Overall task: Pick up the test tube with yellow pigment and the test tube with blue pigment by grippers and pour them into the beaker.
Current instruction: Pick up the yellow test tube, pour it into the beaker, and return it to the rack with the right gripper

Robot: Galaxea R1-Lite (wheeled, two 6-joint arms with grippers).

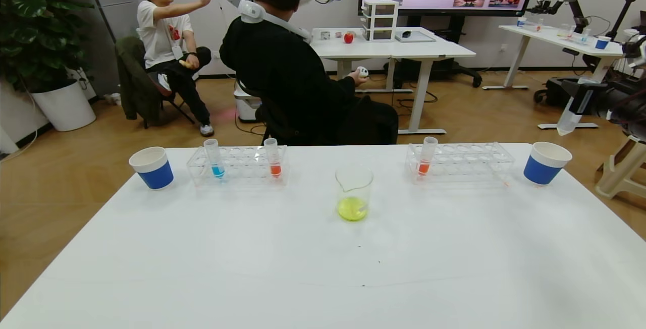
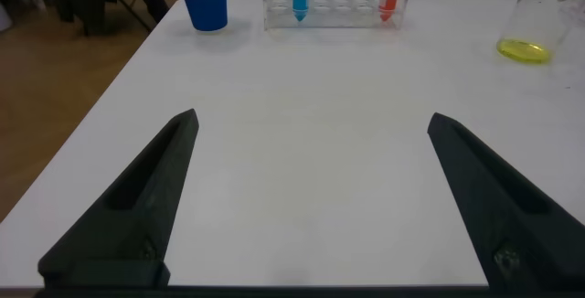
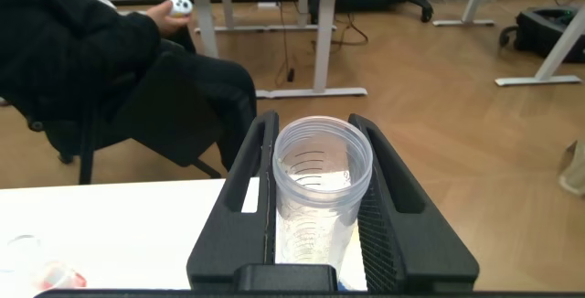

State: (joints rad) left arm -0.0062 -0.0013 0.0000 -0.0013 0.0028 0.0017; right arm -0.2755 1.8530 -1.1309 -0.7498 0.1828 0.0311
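A: Two tubes in play. Beaker (image 1: pixel 354 192) sits centre of the head frame on the white surface (image 1: pixel 323 268), with yellow liquid pooled in its bottom. So the yellow pour looks done.

B: And the test tube with yellow pigment (image 1: pixel 573 113)?

A: Right edge of the head frame, well off past the surface edge, tilted and looking empty. Right gripper (image 3: pixel 315 243) has its fingers (image 3: pixel 239 207) closed on it; the right wrist view looks straight down the tube's open mouth.

B: Blue one?

A: Test tube with blue pigment (image 1: pixel 214 158) stands upright in the left rack (image 1: pixel 237 166), mid-left of the head frame, next to an orange-red tube (image 1: pixel 272 157). Blue cup (image 1: pixel 152 167) just left of the rack. Another rack (image 1: pixel 460 161) with an orange-red tube at mid-right, second cup (image 1: pixel 546 163) beyond it.

B: Left gripper?

A: Left gripper (image 2: pixel 315 197) has fingers spread wide, nothing between them, low over the bare surface; the blue tube shows at the top of its wrist view, well ahead.

B: Step in hand?

A: My read: the blue pickup. Line the open fingers square on the blue tube, above the rack top, close below its rim, lift straight up so the rack doesn't drag. Don't clip the orange-red neighbour. Then tip slowly over the beaker.
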